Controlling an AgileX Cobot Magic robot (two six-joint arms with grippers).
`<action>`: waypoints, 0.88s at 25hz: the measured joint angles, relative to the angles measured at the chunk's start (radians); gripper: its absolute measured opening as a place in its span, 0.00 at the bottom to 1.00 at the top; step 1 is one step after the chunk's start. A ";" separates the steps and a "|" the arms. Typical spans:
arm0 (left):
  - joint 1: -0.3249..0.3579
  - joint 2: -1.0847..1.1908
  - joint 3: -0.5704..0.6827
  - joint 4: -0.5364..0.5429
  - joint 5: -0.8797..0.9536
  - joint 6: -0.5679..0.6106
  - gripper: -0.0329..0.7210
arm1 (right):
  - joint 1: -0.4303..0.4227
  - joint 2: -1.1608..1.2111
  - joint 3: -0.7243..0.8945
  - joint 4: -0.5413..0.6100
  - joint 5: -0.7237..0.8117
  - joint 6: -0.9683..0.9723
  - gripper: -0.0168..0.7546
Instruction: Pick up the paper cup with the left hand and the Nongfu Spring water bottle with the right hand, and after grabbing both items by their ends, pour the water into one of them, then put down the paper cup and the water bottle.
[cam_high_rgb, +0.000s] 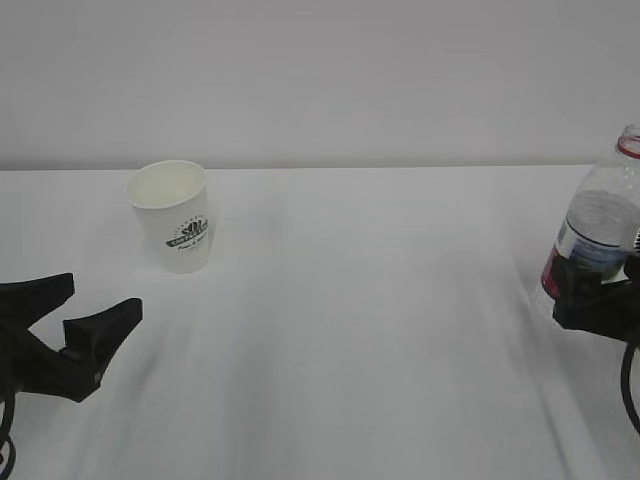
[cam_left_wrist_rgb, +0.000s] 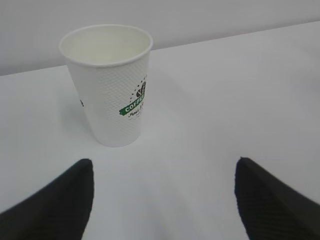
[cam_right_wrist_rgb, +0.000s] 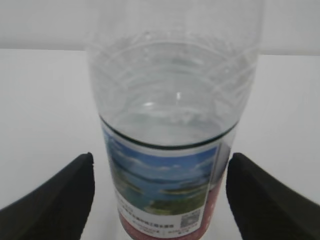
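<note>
On a plain white bench against a pale wall, a small white paper cup with a green logo stands upright toward the back left, open and apparently empty. The left hand, a black two-fingered claw, is spread wide and sits low in front of the cup, well short of it, touching nothing. At the far right edge, a clear ribbed water bottle with a red neck ring and a landscape label stands upright, with no cap to be seen. The right hand is also spread, its fingers flanking the bottle's label with a visible gap on the left side only, so nothing is gripped yet. The cup looks light and thin-walled, likely to crush or tip, so a gentle hold around its lower half seems wisest. The bottle, holding water up to just above the label, should be heavier, smooth and slightly squeezable; the labelled lower body looks the firmest place. The bottle's top is cut off in the wrist view, and most of the right arm lies outside the frame.
</note>
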 joint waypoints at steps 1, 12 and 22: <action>0.000 0.000 0.000 0.000 0.000 0.000 0.90 | 0.000 0.002 -0.002 0.006 0.000 -0.002 0.82; 0.000 0.000 0.000 -0.016 0.000 0.000 0.88 | 0.000 0.026 -0.043 0.040 0.000 -0.012 0.80; 0.000 0.000 0.000 -0.026 0.000 0.000 0.87 | 0.000 0.093 -0.116 0.052 0.000 -0.012 0.79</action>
